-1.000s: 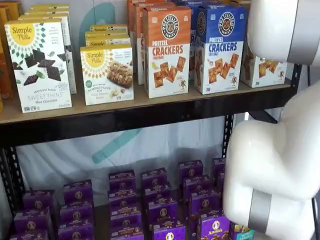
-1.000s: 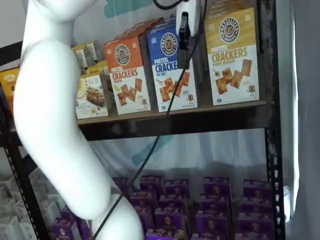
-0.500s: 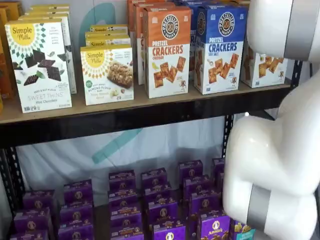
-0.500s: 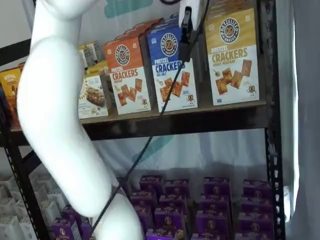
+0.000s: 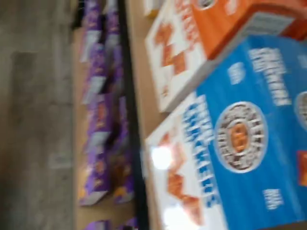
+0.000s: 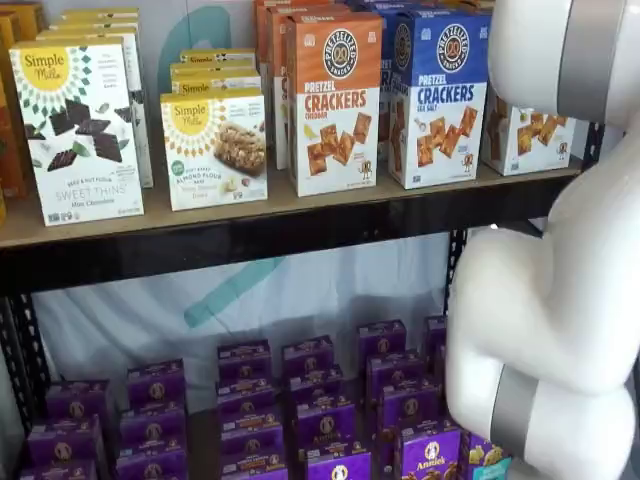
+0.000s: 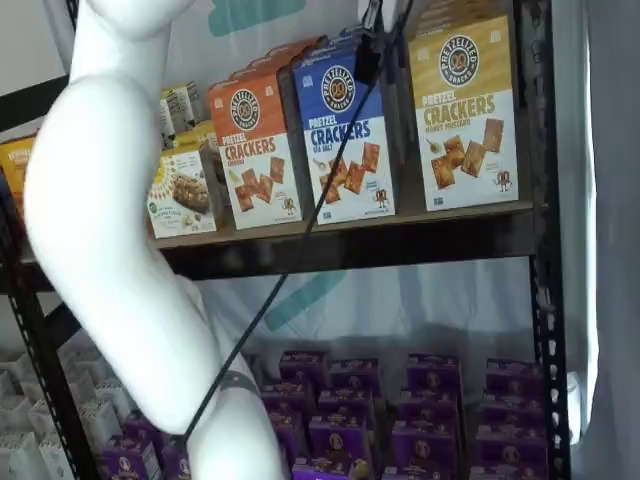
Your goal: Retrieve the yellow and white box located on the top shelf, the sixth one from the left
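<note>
Yellow and white box (image 7: 462, 110) is untouched: upright at the right end of the top shelf, front of its row, just right of the blue box (image 7: 345, 130). In a shelf view the arm (image 6: 545, 330) covers most of it.

Change over the last second: the white gripper body has climbed out the top of the frame. Only a dark stub of the fingers (image 7: 368, 62) now hangs there, in front of the blue box's upper right corner, with the cable (image 7: 300, 240) trailing down-left. Can't tell if the fingers are spread or pressed together; nothing is pinched.

Wrist view is motion-blurred and shows the blue and orange box (image 5: 192, 43) fronts, not the target. My read: the approach isn't lined up yet, and the tool needs to go right before closing in.

Surface: wooden tabletop (image 6: 200, 215) of the top shelf on a black steel frame, boxes packed side by side, so little clearance beside the target. Purple boxes (image 7: 430, 400) fill the lower shelf. White sheet (image 6: 300, 280) hangs behind, grey floor below.
</note>
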`<state>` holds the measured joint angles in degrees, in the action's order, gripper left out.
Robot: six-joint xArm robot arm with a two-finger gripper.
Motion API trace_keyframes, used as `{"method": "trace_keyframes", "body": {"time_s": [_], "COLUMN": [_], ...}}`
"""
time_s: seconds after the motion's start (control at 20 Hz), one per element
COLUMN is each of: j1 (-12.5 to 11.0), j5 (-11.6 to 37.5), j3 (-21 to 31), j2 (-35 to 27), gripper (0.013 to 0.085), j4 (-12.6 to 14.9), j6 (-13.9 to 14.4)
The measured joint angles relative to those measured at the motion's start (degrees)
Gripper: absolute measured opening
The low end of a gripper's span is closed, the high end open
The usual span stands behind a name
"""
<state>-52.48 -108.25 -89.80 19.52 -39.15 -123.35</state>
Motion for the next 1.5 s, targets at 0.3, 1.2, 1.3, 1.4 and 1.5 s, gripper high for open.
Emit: {"method": "trace_keyframes", "body": {"time_s": [0.3, 1.2, 1.3, 1.4, 1.5], "j1": [0.3, 9.1, 9.7, 10.2, 11.0], "j5": [9.6, 17.6, 17.9, 18.4, 18.5], "j3": [3.1, -3.0, -3.4, -3.9, -4.9], "j2": [1.6, -5.0, -5.5, -6.1, -7.0], "gripper": [0.085, 0.085, 0.085, 0.085, 0.085], "j4": [-2.2, 10.6, 10.7, 10.8, 12.1], "j6": [-1.9, -2.4, -2.0, -1.6, -1.4]}}
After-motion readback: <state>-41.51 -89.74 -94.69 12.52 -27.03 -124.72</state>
